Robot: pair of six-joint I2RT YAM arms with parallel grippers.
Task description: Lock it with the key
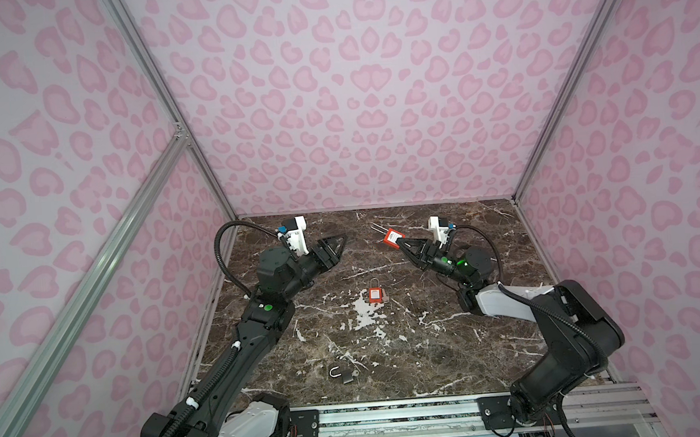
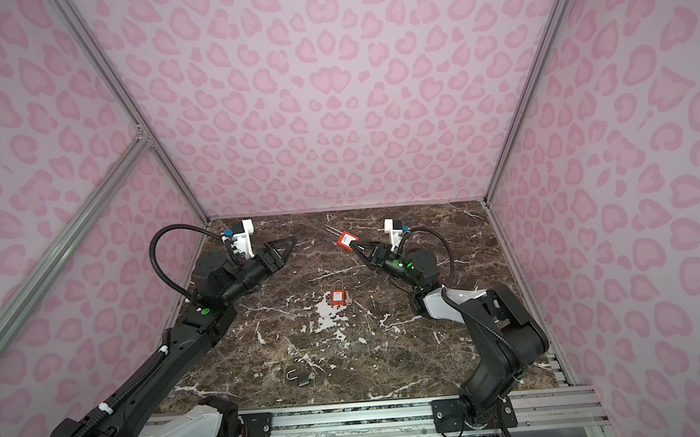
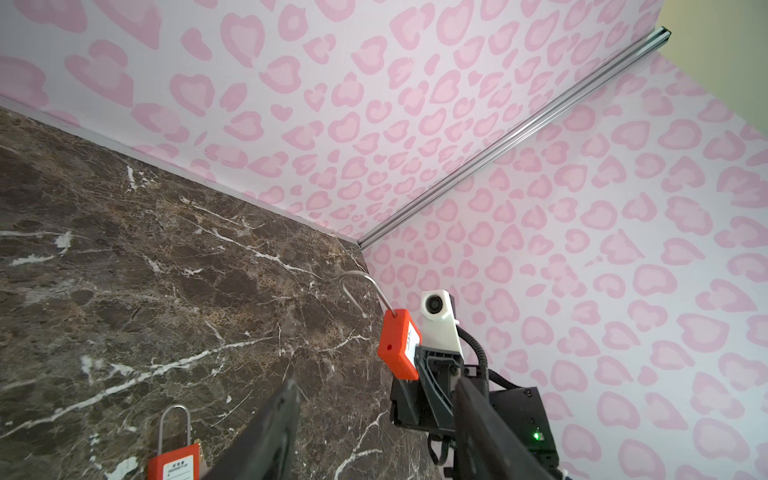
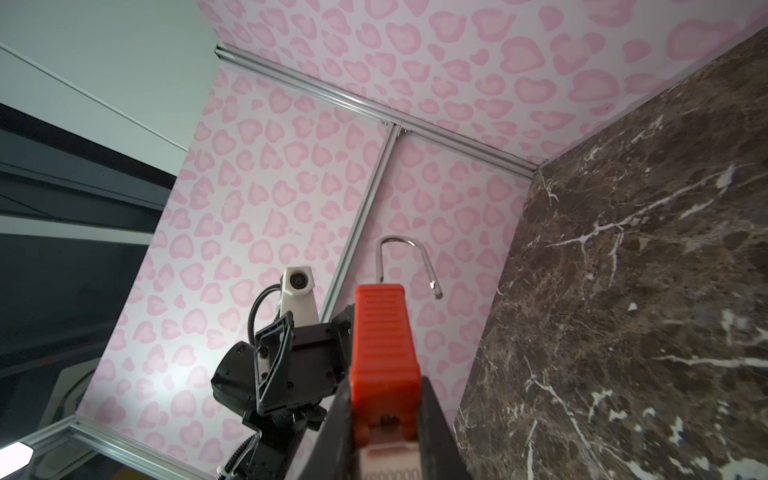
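Underneath everything, the dark brown marble bench [image 1: 431, 347] carries two other locks. Above its far side the right gripper [image 1: 403, 242] is clamped on the lower body of a red plastic padlock [image 1: 391, 237]. The padlock is raised clear of the bench with its steel shackle sprung open, probably so the other arm can work on it. The left gripper [image 1: 343, 238] faces it, fingers apart and empty. A second red padlock [image 1: 374, 295] lies mid-bench; its white label reads "PROPERTY OF" in the left wrist view. A small dark metal padlock [image 1: 345, 376] lies open near the front. I cannot pick out the key for certain.
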